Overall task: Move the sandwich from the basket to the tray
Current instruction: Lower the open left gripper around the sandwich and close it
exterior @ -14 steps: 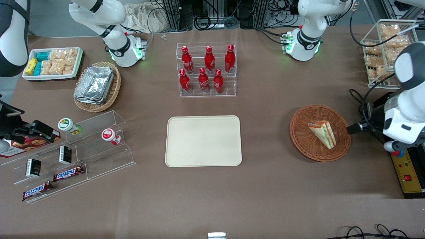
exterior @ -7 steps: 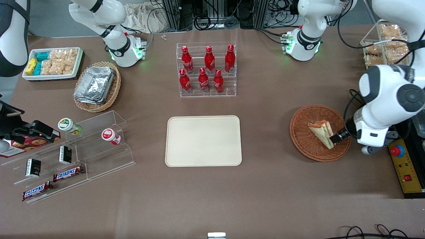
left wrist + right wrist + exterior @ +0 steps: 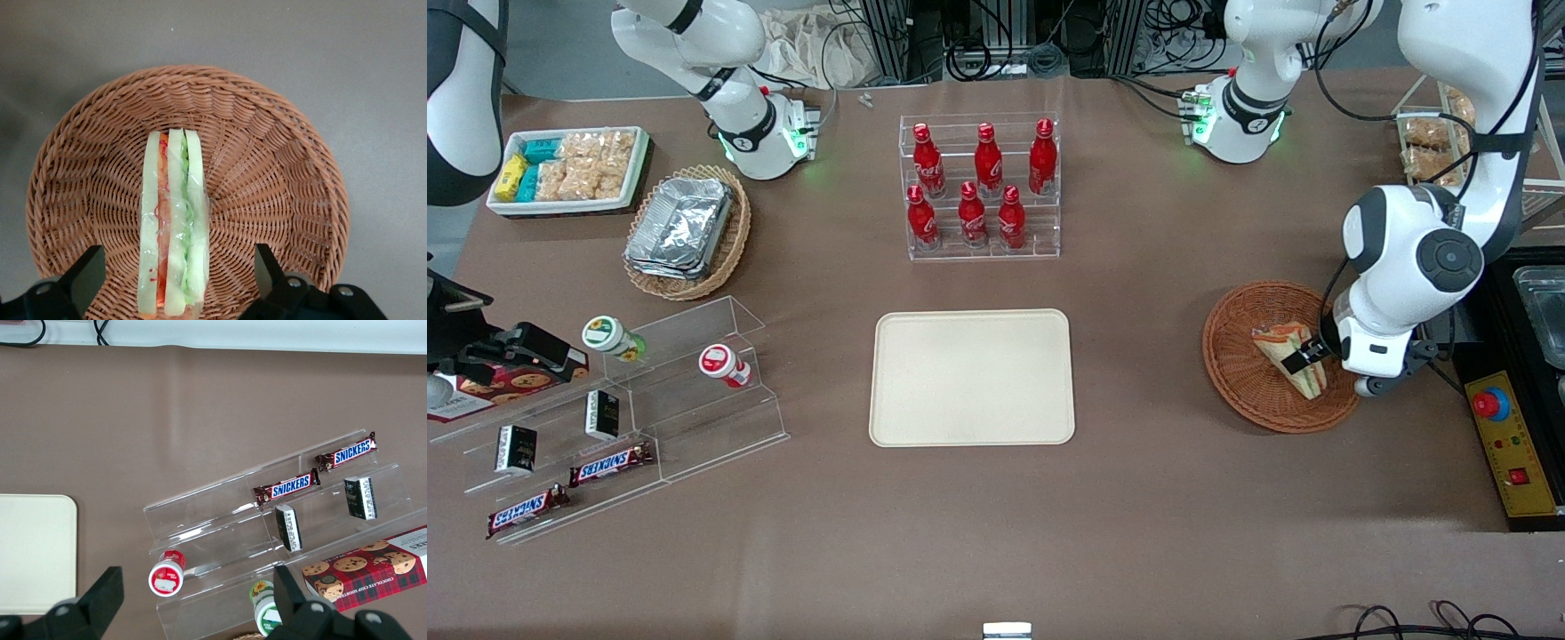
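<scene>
The sandwich [image 3: 1291,356] lies on edge in the basket [image 3: 1240,373], its layered face up, near the middle of the weave as the front view shows it. The gripper [image 3: 177,277] now hangs directly over it with its fingers [image 3: 83,277] spread wide, one on each bread face, neither touching the wrap yet. A second ago it sat off the basket at three o'clock; half a second ago it had only reached the sandwich's right edge. So the approach is done and the straddle is set: my reading is that a short descent and a close come next. The sandwich itself has not shifted. The tray [image 3: 971,377] waits bare at nine o'clock of the basket, well apart.
</scene>
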{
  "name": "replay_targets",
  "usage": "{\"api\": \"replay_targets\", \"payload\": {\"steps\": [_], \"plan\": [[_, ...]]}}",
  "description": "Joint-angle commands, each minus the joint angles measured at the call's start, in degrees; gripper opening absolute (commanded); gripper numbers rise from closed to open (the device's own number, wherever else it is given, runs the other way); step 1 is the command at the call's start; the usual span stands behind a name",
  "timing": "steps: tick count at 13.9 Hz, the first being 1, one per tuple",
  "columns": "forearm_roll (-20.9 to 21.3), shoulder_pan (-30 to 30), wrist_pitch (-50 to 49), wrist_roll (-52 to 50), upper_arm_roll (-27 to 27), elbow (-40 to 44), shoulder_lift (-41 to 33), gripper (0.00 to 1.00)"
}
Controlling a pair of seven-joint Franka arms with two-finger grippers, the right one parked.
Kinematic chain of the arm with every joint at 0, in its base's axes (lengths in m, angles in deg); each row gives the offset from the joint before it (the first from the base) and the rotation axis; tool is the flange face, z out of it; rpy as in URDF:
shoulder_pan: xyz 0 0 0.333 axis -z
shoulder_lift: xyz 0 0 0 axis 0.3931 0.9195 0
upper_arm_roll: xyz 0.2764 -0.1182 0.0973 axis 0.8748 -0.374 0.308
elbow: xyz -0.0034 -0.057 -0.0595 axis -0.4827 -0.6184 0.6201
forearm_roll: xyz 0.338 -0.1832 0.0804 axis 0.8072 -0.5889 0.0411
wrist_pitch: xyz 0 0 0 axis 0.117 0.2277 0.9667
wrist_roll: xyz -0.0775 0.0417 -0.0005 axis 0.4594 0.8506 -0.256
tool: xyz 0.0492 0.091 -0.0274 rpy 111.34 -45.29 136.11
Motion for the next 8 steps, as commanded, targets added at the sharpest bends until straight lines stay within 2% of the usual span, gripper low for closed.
{"api": "replay_targets", "payload": {"steps": [1, 8], "plan": [[1.22, -0.08, 1.27, -1.76, 0.02, -2.97, -2.09, 0.99], [0.87, -0.78, 7.68, -2.11, 0.02, -7.01, -0.68, 0.99]]}}
